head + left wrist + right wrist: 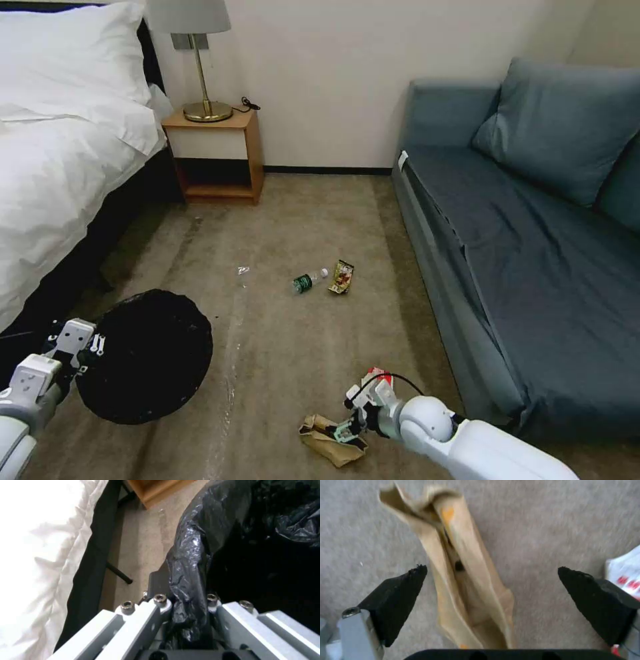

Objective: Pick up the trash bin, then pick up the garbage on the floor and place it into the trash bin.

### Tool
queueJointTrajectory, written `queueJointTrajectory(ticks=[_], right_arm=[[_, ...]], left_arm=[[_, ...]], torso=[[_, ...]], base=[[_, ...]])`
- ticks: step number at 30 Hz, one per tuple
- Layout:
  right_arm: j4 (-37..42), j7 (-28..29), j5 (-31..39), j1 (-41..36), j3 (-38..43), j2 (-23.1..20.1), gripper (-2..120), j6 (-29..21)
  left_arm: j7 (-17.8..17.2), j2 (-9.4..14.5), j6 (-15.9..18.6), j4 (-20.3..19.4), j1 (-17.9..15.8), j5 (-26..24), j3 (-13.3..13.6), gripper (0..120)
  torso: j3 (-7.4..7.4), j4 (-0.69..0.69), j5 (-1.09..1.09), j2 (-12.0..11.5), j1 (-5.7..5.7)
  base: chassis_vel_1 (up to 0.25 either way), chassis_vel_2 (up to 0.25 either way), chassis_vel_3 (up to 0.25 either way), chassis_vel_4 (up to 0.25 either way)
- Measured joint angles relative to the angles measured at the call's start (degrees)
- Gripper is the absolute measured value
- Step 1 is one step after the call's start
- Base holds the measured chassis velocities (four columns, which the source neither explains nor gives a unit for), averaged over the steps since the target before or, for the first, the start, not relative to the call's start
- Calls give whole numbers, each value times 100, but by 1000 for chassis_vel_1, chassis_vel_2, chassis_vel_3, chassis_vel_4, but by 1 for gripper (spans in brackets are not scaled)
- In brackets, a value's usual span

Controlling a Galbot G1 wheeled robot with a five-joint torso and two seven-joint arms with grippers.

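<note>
I have the left gripper (185, 610) clamped on the rim of the trash bin (143, 357), fingers pinching the black liner bag (193, 562) where it folds over the edge. The bin hangs at my left side near the bed (60, 167), tipped so its dark mouth faces up and toward the room. I judge that this hold is deliberate: a rim pinch leaves the opening unobstructed for whatever the other arm brings across.

The right gripper (491, 585) is spread wide, holding nothing, and is lowered over the crumpled brown paper bag (466, 580) on the carpet (300, 220). The bag lies lengthwise between the two black pads (398, 597), which stand on either side of it without touching it. That straddle is sound; closing across the narrow width should gather the creased paper rather than push it away. The paper is thin and already folded, so I expect it to crush flat under the pads.

The red-and-white wrapper (375, 377) lies just beside the right gripper. It could be caught by the outer pad, which is my one concern here.

Farther out on the open floor, the clear bottle with the green label (308, 280) and the brown-gold snack packet (342, 277) lie close together, untouched.

Bin pickup appears complete; no litter seems to be in it yet, though its interior is too dark to confirm.
</note>
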Motion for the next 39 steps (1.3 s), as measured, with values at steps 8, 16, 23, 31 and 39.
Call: queueJointTrajectory(ticks=[8, 16, 23, 31, 39], right_arm=[[-415, -89, -332, -117, 23, 210, 100, 340], [-1130, -212, -592, -138, 16, 561, 100, 712], [-1475, -348, -690, -123, 83, 752, 83, 985], [-1467, -382, -719, -172, 187, 737, 58, 1065], [-1330, -419, -707, -240, 266, 720, 31, 1059]], left_arm=[[38, -75, -84, -62, 140, 24, -122, 3], [61, -123, -141, -104, 209, 10, -184, 3], [64, -129, -171, -101, 230, 1, -199, 3], [78, -140, -209, -102, 269, -4, -233, 3], [95, -193, -285, -51, 279, -2, -236, 3]], torso=[[0, 0, 0, 0, 0], [0, 0, -1, 0, 0], [-1, -5, -9, 2, -1], [-1, 0, 1, 1, -1], [2, 3, 8, -1, 1]], base=[[0, 0, 0, 0], [0, 0, 0, 0], [0, 0, 0, 0], [0, 0, 0, 0], [0, 0, 0, 0]])
